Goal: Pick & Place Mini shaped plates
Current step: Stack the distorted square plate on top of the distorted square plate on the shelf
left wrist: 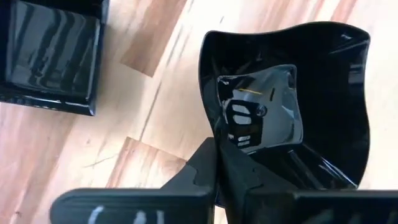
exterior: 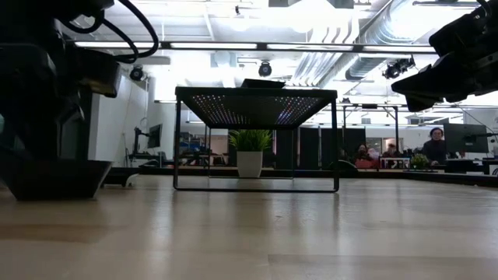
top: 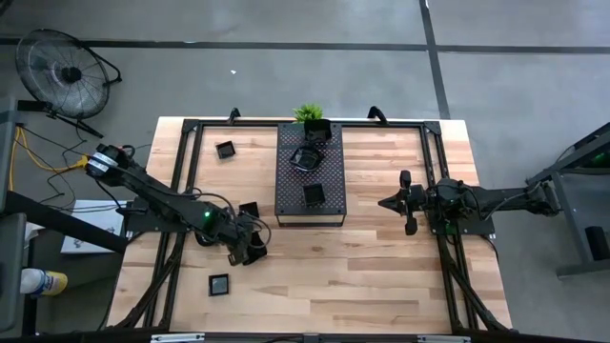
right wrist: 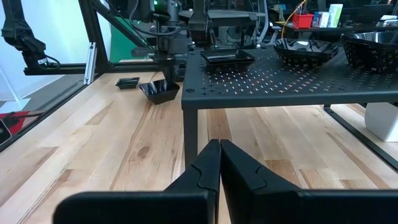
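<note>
Both arms: matte black housings, segmented, jointed links. Left arm [top: 162,202]: small green indicator light lit on forearm; white-and-orange fitting at shoulder end, yellow cable adjacent. Right arm [top: 496,200]: black throughout, slim tubular forearm. Left gripper [left wrist: 217,180]: two black angular moulded fingers; white handwritten marking on crossbar. Right gripper [right wrist: 219,180]: same black moulded fingers, plain crossbar.

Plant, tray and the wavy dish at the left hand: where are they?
Plant [top: 308,113], high view, its leaves.
Tray [top: 310,171], high view, its perforated top.
Wavy dish [left wrist: 323,81], left wrist view, its inner wall.
Left hand [left wrist: 217,163], left wrist view, shut on the dish's rim.
</note>
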Controlling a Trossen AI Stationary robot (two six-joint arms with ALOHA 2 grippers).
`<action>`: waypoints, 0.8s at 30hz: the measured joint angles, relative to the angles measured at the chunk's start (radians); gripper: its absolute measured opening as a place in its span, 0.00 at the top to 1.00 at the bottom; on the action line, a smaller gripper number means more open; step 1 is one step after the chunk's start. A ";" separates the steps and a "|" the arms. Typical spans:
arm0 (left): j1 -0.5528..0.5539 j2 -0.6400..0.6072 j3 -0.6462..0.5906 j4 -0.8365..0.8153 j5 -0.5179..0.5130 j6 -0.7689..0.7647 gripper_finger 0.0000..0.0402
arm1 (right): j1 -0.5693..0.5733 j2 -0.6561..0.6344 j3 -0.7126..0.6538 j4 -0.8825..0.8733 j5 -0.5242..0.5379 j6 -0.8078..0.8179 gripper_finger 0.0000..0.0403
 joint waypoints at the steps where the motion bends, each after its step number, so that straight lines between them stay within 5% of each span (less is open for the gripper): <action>1: 0.000 -0.003 0.000 0.002 0.010 0.001 0.99 | 0.000 0.000 0.000 0.000 0.000 0.000 0.99; 14: 0.008 -0.182 0.083 -0.025 0.126 0.096 1.00 | 0.000 0.000 0.000 0.000 0.000 0.000 0.98; 24: 0.205 -0.170 0.500 -0.436 0.151 0.395 1.00 | 0.000 0.000 0.000 0.000 0.000 0.000 0.98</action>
